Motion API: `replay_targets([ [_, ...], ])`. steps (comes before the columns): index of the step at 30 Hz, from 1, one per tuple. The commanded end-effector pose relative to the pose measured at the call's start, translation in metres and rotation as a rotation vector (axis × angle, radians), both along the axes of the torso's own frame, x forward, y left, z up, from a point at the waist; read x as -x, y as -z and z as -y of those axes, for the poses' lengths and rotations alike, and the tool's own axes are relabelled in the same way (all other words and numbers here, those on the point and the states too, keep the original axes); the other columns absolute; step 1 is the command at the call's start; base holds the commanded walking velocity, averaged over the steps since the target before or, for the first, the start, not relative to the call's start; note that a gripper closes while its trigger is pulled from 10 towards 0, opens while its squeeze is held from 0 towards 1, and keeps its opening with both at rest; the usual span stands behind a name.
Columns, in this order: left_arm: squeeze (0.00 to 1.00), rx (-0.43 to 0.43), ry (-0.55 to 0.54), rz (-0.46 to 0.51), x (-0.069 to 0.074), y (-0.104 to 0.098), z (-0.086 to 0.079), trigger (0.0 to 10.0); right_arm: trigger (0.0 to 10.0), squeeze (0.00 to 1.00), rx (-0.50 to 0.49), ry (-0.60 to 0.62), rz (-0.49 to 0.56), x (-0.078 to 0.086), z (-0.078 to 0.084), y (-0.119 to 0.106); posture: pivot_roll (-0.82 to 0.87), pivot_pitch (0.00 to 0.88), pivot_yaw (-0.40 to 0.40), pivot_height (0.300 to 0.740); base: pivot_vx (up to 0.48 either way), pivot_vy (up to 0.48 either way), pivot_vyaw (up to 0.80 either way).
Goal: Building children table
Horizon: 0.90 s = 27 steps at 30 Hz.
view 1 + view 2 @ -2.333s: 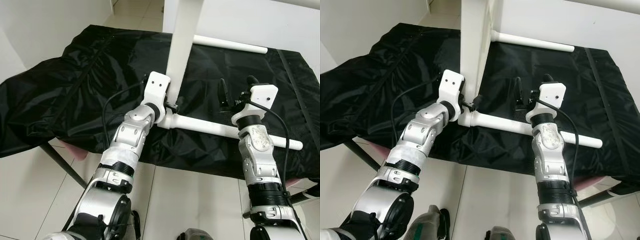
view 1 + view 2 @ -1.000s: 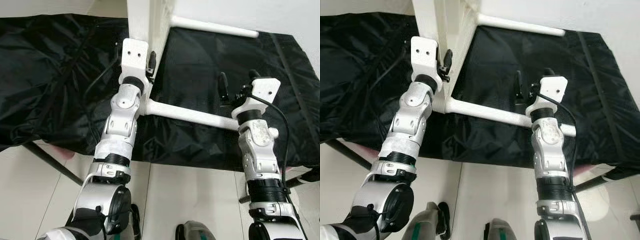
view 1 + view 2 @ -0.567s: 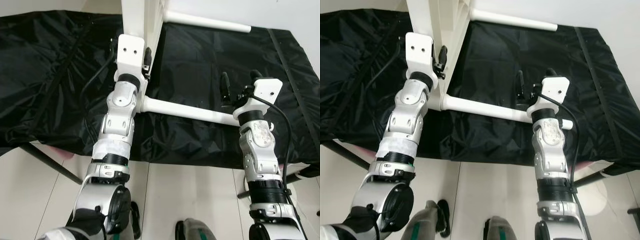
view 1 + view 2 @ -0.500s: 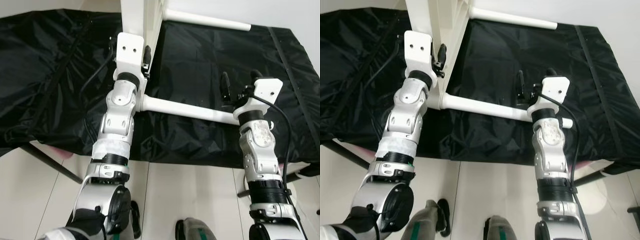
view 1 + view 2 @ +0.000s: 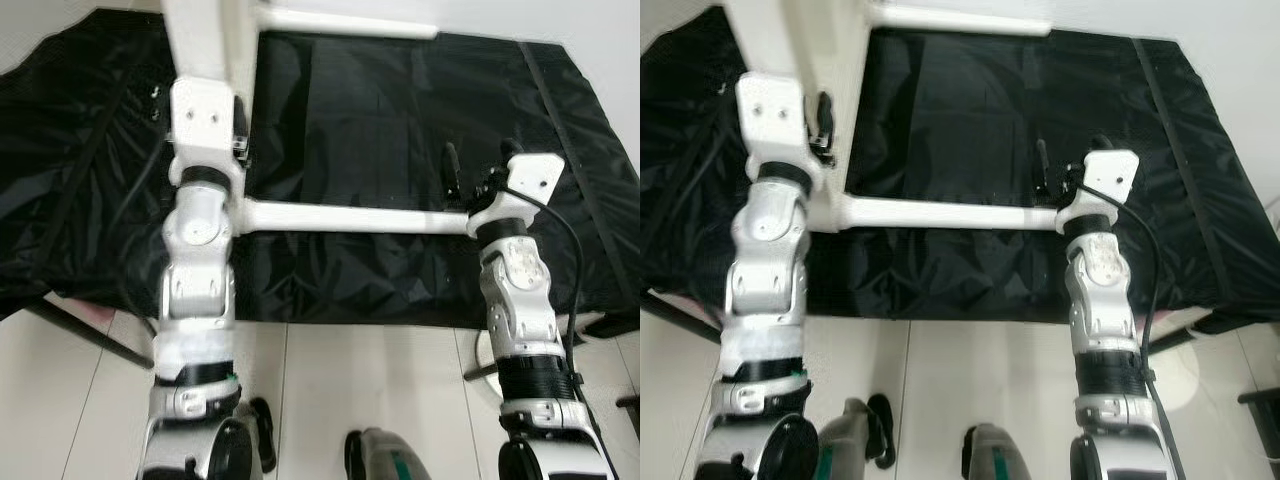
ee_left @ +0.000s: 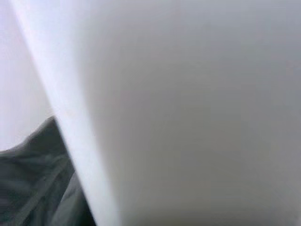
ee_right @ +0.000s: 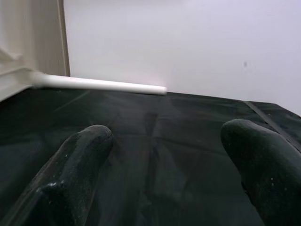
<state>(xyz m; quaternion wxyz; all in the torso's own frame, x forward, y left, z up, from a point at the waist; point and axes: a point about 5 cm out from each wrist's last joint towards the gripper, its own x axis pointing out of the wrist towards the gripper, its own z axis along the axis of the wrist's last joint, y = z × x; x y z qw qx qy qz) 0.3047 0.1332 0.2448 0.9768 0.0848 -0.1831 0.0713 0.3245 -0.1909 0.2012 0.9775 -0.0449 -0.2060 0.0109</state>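
Black cloth covers our counter; right gripper jaws spread near the leg, left gripper perhaps gripping the tabletop, so we tilt slowly.

There is one white table with two round legs showing. It sits on one black cloth. Two grippers are beside the table.

Counter w/ black cloth draped edge to edge. White table frame lies on it, tube legs along near and far edges.
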Motion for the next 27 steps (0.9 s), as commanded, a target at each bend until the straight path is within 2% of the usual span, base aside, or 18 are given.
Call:
replay_targets([
  [1, 0.00, 0.084, -0.288, 0.091, 0.018, -0.009, -0.016, 0.0, 10.0, 0.00, -0.003, -0.007, 0.007, -0.002, 0.001, -0.003, 0.00, 0.138, -0.008, 0.740, 0.000, 0.000, 0.00],
  [6, 0.00, 0.092, -0.297, 0.086, 0.020, -0.009, -0.020, 0.0, 10.0, 0.00, -0.004, -0.008, 0.007, -0.003, 0.001, -0.004, 0.00, 0.138, -0.008, 0.740, 0.000, 0.000, 0.00],
  [7, 0.00, 0.086, -0.268, 0.088, 0.018, -0.010, -0.017, 0.0, 10.0, 0.00, -0.003, -0.010, 0.005, -0.003, 0.001, -0.003, 0.01, 0.140, -0.016, 0.740, 0.000, 0.000, 0.00],
  [8, 0.00, 0.091, -0.224, 0.090, 0.015, -0.012, -0.013, 10.0, 10.0, 0.00, -0.001, -0.015, 0.004, -0.004, 0.000, -0.003, 0.01, 0.141, -0.019, 0.740, 0.000, 0.000, 0.00],
  [9, 0.00, 0.091, -0.224, 0.090, 0.015, -0.012, -0.013, 10.0, 10.0, 0.00, -0.001, -0.015, 0.004, -0.004, 0.000, -0.003, 0.01, 0.141, -0.019, 0.740, 0.000, 0.000, 0.00],
  [10, 0.00, 0.083, -0.151, 0.083, 0.011, -0.014, -0.006, 10.0, 10.0, 0.00, 0.001, -0.019, 0.003, -0.004, -0.001, -0.003, 0.01, 0.141, -0.019, 0.740, 0.000, 0.000, 0.00],
  [11, 0.00, 0.083, -0.151, 0.083, 0.011, -0.014, -0.006, 10.0, 10.0, 0.00, 0.001, -0.019, 0.003, -0.004, -0.001, -0.003, 0.01, 0.141, -0.019, 0.740, 0.000, 0.000, 0.00],
  [14, 0.00, 0.075, -0.018, 0.090, 0.005, -0.020, 0.002, 10.0, 10.0, 0.00, 0.003, -0.023, 0.004, -0.005, -0.002, -0.002, 0.01, 0.141, -0.015, 0.740, 0.000, 0.000, 0.00],
  [15, 0.00, 0.075, -0.018, 0.090, 0.005, -0.020, 0.002, 10.0, 10.0, 0.00, 0.003, -0.023, 0.004, -0.005, -0.002, -0.002, 0.01, 0.141, -0.015, 0.740, 0.000, 0.000, 0.00],
  [17, 0.00, 0.073, 0.076, 0.108, 0.009, -0.022, 0.008, 10.0, 10.0, 0.00, 0.003, -0.022, 0.005, -0.005, -0.002, -0.002, 0.01, 0.142, -0.013, 0.740, 0.000, 0.000, 0.00],
  [18, 0.00, 0.073, 0.076, 0.108, 0.009, -0.022, 0.008, 10.0, 10.0, 0.00, 0.003, -0.022, 0.005, -0.005, -0.002, -0.002, 0.01, 0.142, -0.013, 0.740, 0.000, 0.000, 0.00],
  [19, 0.00, 0.035, 0.164, 0.131, 0.014, -0.024, 0.015, 10.0, 10.0, 0.00, 0.004, -0.020, 0.007, -0.004, -0.002, -0.002, 0.01, 0.141, -0.010, 0.740, 0.000, 0.000, 0.00],
  [25, 0.00, -0.017, 0.254, 0.142, 0.022, -0.019, 0.012, 10.0, 10.0, 0.00, 0.006, -0.012, 0.008, -0.004, 0.001, -0.002, 0.00, 0.141, -0.011, 0.740, 0.000, 0.000, 0.00],
  [27, 0.00, -0.017, 0.254, 0.142, 0.022, -0.019, 0.012, 10.0, 10.0, 0.00, 0.006, -0.012, 0.008, -0.004, 0.001, -0.002, 0.00, 0.141, -0.011, 0.740, 0.000, 0.000, 0.00],
])
